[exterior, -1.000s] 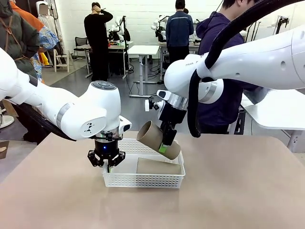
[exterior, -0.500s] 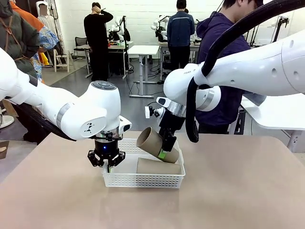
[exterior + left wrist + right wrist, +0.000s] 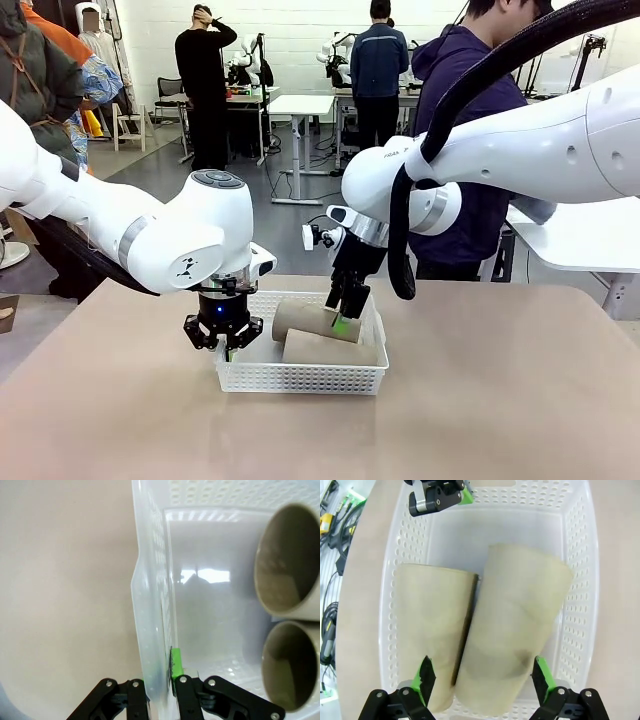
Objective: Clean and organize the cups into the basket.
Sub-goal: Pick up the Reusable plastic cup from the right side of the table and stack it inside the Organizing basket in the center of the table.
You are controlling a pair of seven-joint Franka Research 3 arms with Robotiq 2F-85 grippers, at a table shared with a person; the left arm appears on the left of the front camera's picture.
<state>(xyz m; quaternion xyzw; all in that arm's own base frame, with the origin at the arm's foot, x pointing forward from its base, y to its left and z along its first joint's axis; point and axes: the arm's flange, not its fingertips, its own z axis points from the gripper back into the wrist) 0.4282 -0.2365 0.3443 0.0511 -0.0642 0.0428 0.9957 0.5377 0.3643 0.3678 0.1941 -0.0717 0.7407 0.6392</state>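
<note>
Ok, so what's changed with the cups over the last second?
The right pincer lowered its tilted tan cup into the basket and opened, letting go; that cup now lies on its side beside the other tan cup. The left pincer stayed shut on the basket's wall, and the basket and other cup kept their places.

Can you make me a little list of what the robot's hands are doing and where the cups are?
Left hand: shut, pinching a wall of the white plastic lattice basket
Right hand: open, over the cups, gripping nothing
Cups: a tan-brown tapered cup and a second tan-brown cup, on their sides, side by side in the basket
Basket spot: on the tan table
Person: standing at the far side
</note>
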